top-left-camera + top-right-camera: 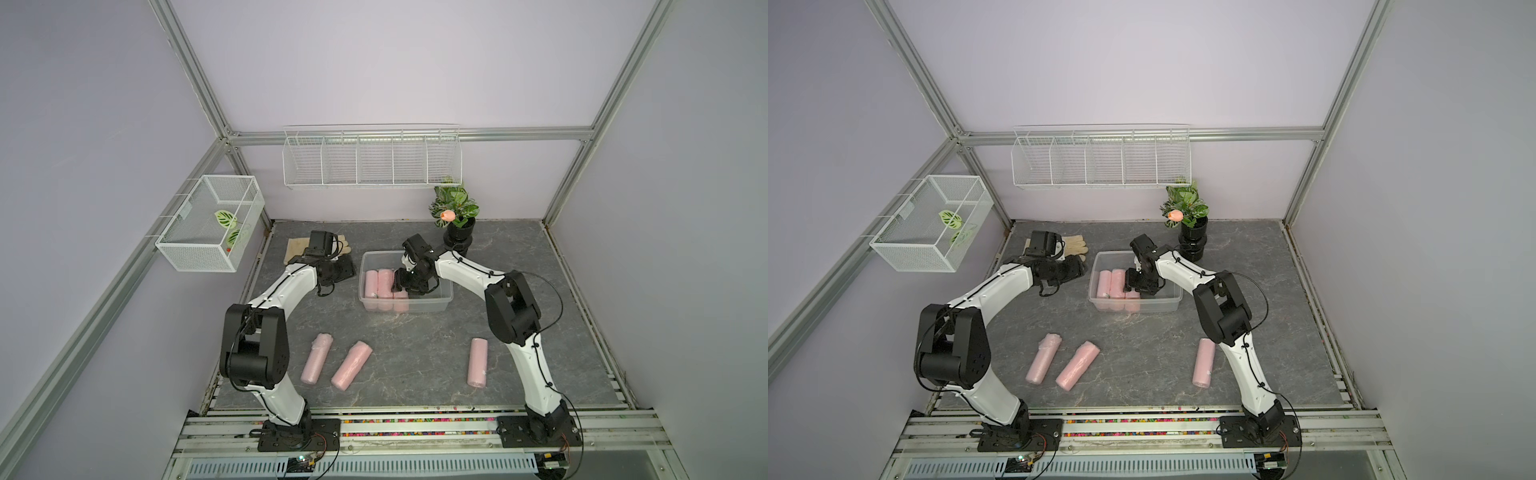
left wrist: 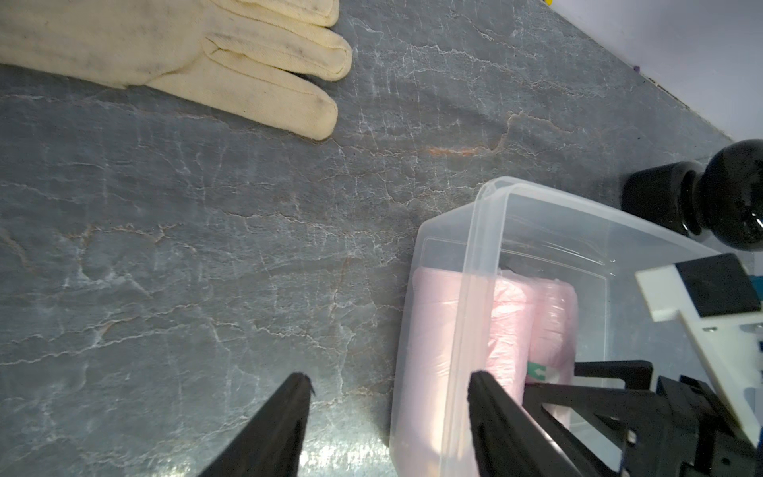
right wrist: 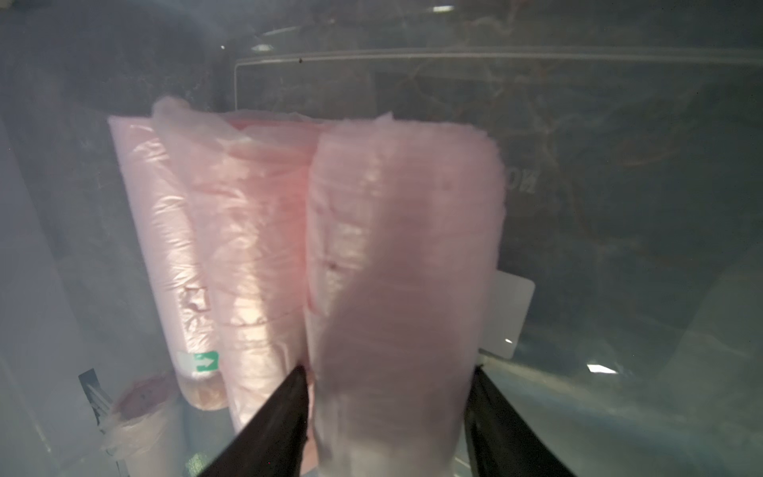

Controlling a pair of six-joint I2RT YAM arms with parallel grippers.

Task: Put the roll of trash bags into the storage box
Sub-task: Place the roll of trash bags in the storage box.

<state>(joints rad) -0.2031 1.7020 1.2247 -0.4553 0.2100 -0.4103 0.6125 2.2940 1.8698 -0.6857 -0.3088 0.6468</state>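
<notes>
**Operator:** State clearances, near edge first.

**Technician:** Toward the front of the grey marble-patterned tabletop (image 1: 415, 340), three pink plastic rolls lie flat and apart: left loose roll (image 1: 316, 359), middle loose roll (image 1: 351, 365), right loose roll (image 1: 477, 363). The right loose roll lies just beside the right arm's white link. Open tabletop separates all three from the clear rectangular plastic storage box (image 1: 432, 304).

**Operator:** Location and axis of the work item?

**Technician:** The pink cylindrical roll of trash bags (image 3: 404, 268) is inside the storage box, just beside two stored pink rolls (image 3: 256, 247). Its long axis runs near to far, parallel to those rolls and in line with the fingers. The box floor to its right is bare up to the right wall.

**Operator:** Jaws?

**Technician:** The right gripper (image 3: 386, 369) is down inside the box, one finger on each side of the roll. Whether they press it cannot be told. The left gripper (image 2: 388, 380) has its jaws apart, just beside the box's left wall.

**Operator:** Beyond the box?

**Technician:** A cream fabric glove (image 2: 206, 53) lies flat to the left. A black plant pot (image 1: 459, 239) stands near the far right corner. A white wire rack (image 1: 372, 160) and a white mesh basket (image 1: 212, 224) hang on the walls.
</notes>
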